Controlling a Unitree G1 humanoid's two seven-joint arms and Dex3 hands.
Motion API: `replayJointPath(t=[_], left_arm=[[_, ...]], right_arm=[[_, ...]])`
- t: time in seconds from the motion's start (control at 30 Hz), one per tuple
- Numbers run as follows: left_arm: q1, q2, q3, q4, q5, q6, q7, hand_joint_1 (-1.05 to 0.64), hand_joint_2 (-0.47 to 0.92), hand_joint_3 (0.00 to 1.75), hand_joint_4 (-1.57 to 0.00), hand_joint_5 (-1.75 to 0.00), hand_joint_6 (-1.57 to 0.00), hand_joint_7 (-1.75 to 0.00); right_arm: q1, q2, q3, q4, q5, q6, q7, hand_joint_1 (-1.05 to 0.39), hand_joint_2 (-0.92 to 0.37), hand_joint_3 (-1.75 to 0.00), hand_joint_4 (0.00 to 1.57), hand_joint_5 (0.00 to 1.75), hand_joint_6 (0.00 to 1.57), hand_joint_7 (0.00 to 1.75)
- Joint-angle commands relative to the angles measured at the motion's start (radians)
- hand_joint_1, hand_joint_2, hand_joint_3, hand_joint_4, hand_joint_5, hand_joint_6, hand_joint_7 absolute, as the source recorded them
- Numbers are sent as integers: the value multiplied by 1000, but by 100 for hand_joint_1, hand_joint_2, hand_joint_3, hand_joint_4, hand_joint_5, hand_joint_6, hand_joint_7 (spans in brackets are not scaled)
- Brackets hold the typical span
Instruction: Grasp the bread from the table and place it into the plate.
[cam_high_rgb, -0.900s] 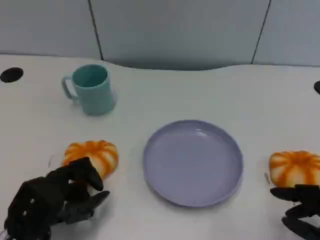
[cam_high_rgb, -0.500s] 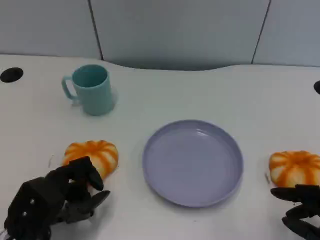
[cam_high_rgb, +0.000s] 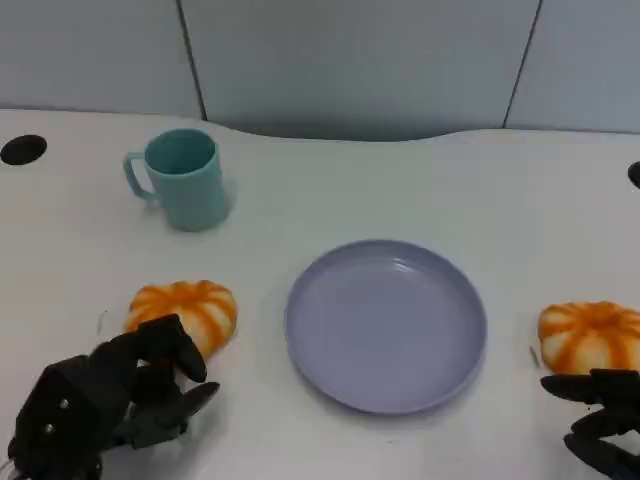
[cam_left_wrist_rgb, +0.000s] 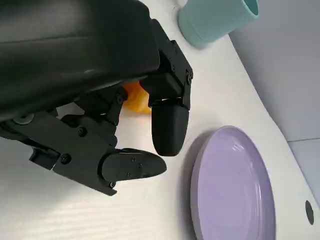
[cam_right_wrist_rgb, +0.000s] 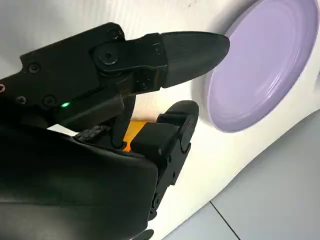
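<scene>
Beside left bread (cam_high_rgb: 183, 310), left hand (cam_high_rgb: 105, 405) shut, empty; right hand (cam_high_rgb: 605, 425) likewise but open; plate (cam_high_rgb: 385, 325) between.

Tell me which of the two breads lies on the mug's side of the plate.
The bread by the left hand. It lies left of the plate, below the teal mug; the other bread lies beyond the plate's opposite edge.

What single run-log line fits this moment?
plate: bare | left bread: on table | right bread: on table | left hand: shut | right hand: open
</scene>
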Motion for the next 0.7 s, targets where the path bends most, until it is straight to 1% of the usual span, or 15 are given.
replayJointPath(t=[0.03,0.2,0.3,0.33,0.43,0.47,0.57,0.6,0.63,0.67,0.7], left_arm=[[-6,19,4,2,1,-4,-6,-26,64,53,-83,-175,-59,-175],[-4,16,8,-7,-7,13,-6,-24,64,53,-82,-175,-59,-175],[-5,20,12,2,-6,-16,-5,-24,64,53,-82,-175,-59,-175],[-3,22,15,6,-1,-61,2,-23,64,53,-82,-175,-59,-175],[20,29,17,-47,64,-136,79,-21,66,52,-81,-175,-56,-175],[20,37,16,-52,101,-185,116,-20,67,51,-81,-175,-55,-175],[16,74,8,-82,274,-302,266,-18,71,47,-79,-175,-52,-175],[18,90,5,-109,329,-295,300,-18,71,46,-79,-175,-51,-175],[19,100,3,-127,363,-287,321,-21,76,41,-78,-175,-50,-175],[21,106,0,-138,385,-280,335,-22,78,39,-78,-175,-49,-175],[26,129,0,-196,431,-235,332,-23,79,38,-78,-175,-49,-175]], right_arm=[[-1,-8,-11,9,8,-14,-5,-33,-92,-34,63,68,80,0],[0,-8,-9,3,4,-10,-5,-33,-92,-35,63,67,80,0],[0,-2,-6,2,5,-7,-7,-32,-92,-35,62,67,80,0],[0,-1,-5,1,4,-7,-8,-32,-92,-35,62,67,80,0],[-1,1,-2,2,1,-11,-11,-31,-92,-35,63,67,80,0],[-2,2,-1,2,1,-8,-11,-31,-92,-35,63,67,80,0],[-8,5,1,8,-2,-5,-16,-31,-92,-34,64,67,80,1],[-10,6,2,11,-3,-5,-17,-30,-92,-34,64,67,80,1],[-12,7,3,13,-4,-5,-18,-30,-92,-33,64,67,80,1],[-13,7,3,14,-5,-6,-19,-30,-92,-32,64,67,80,1],[-15,8,5,15,-8,-5,-20,-30,-92,-32,64,67,80,1]])
